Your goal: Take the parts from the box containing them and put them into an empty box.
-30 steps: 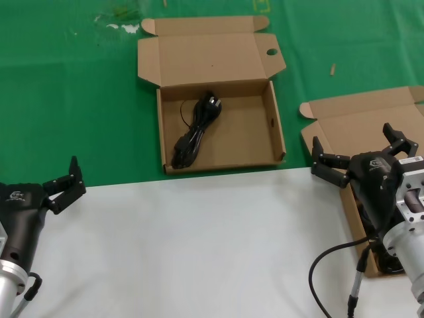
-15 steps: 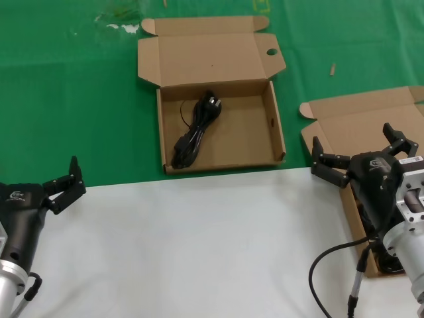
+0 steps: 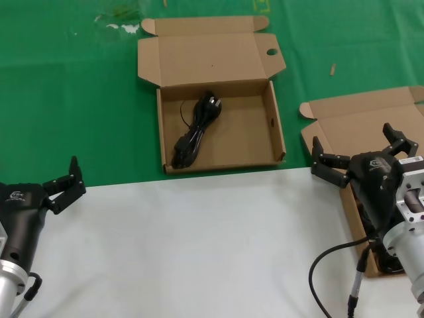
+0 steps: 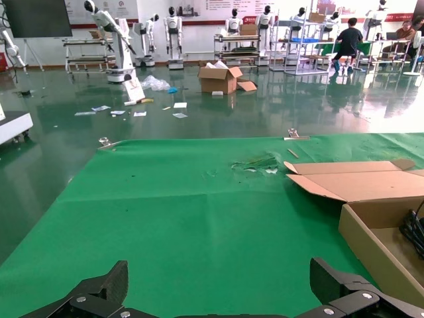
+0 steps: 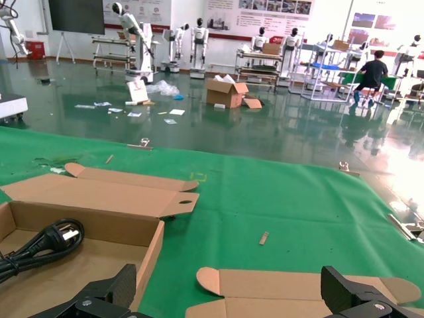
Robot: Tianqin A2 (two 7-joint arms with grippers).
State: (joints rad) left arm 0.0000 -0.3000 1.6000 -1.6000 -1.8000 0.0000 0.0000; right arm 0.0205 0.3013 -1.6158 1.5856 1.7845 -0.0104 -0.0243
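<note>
The box with the round-holed flap (image 3: 278, 126) lies open at the middle on the green mat, with one black power cord (image 3: 195, 129) inside at its left. It also shows in the right wrist view (image 5: 93, 228) with the cord (image 5: 40, 244), and in the left wrist view (image 4: 371, 228). The plain-flapped box (image 3: 358, 122) is at the right, mostly hidden under my right gripper (image 3: 354, 147); dark cords (image 3: 361, 213) show partly beneath it. That gripper (image 5: 232, 295) is open and empty above this box. My left gripper (image 3: 63, 184) is open and empty at the near left (image 4: 222, 291).
A white sheet (image 3: 199, 245) covers the near part of the table, and the green mat (image 3: 79, 99) covers the far part. A black cable (image 3: 331, 265) hangs by my right arm. Small scraps (image 3: 122, 26) lie on the mat at the back left.
</note>
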